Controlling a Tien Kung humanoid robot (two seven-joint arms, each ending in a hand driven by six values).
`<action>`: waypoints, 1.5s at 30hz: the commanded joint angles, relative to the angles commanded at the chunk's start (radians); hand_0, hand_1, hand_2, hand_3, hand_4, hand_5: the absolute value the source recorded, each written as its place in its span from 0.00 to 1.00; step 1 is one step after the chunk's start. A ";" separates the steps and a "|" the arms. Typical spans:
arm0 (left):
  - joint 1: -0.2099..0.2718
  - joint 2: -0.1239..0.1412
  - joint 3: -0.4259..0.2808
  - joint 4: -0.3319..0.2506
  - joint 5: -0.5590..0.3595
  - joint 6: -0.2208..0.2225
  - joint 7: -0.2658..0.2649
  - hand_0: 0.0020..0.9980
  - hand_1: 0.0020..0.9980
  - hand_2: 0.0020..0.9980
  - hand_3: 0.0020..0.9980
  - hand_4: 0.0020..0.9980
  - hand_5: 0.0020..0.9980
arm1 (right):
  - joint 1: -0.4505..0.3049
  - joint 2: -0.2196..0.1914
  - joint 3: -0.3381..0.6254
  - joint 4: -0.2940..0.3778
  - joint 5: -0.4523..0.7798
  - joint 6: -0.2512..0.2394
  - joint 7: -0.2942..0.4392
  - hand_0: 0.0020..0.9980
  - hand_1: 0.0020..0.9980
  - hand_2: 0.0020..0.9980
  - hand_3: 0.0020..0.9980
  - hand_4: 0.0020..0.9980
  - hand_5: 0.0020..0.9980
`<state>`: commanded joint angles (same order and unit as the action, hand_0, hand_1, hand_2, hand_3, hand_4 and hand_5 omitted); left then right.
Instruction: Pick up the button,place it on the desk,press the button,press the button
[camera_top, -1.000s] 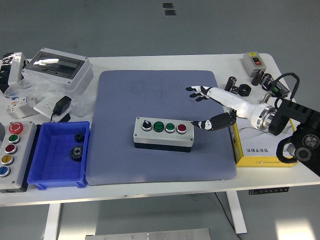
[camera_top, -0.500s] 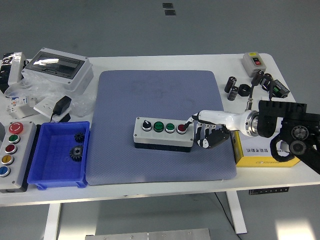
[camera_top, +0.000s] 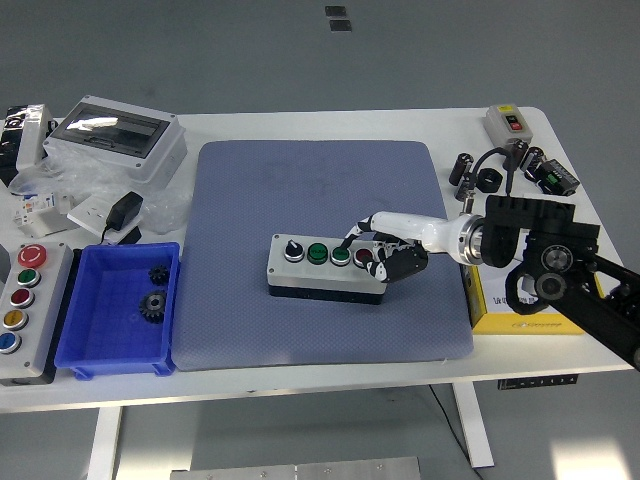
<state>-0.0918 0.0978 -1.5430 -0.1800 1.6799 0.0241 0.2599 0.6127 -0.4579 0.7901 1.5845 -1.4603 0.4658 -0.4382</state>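
A grey button box (camera_top: 326, 267) lies on the blue mat (camera_top: 320, 200) in the middle of the table. It carries a black knob, two green buttons and a red button (camera_top: 364, 257). My right hand (camera_top: 372, 250) reaches in from the right over the box's right end. Its index finger (camera_top: 353, 232) points out and its tip sits on or just above the right green button (camera_top: 341, 255). The other fingers are curled over the red button. The hand holds nothing. The left arm is out of view.
A blue bin (camera_top: 118, 308) with two gears and a second button box (camera_top: 22, 310) stand at the front left. A grey enclosure (camera_top: 118, 135) and bagged parts are at the back left. A yellow box (camera_top: 520, 300), black cylinders (camera_top: 468, 168) and a small switch (camera_top: 507, 124) are on the right.
My right hand was open and spread right of the box. It curled its fingers, dropped and moved left, from the red button to over the right green button.
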 joint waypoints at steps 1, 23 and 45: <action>0.000 0.000 0.000 0.000 0.000 0.000 0.000 0.63 0.53 0.52 0.59 0.60 0.17 | -0.001 0.007 -0.003 -0.008 -0.003 -0.002 0.000 0.00 0.11 0.24 0.78 0.26 0.06; 0.004 -0.002 0.028 0.000 -0.028 -0.002 -0.013 0.63 0.53 0.52 0.59 0.60 0.18 | -0.062 -0.006 0.130 0.083 0.099 -0.105 0.174 0.00 0.10 0.23 0.77 0.25 0.06; 0.019 0.000 0.052 0.000 -0.052 0.000 -0.032 0.63 0.54 0.52 0.59 0.61 0.18 | -0.446 0.205 0.441 -0.143 0.363 -0.675 0.652 0.07 0.23 0.36 0.72 0.51 0.20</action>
<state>-0.0732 0.0979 -1.4913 -0.1800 1.6277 0.0244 0.2277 0.1663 -0.2533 1.2314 1.4414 -1.0972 -0.2091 0.2135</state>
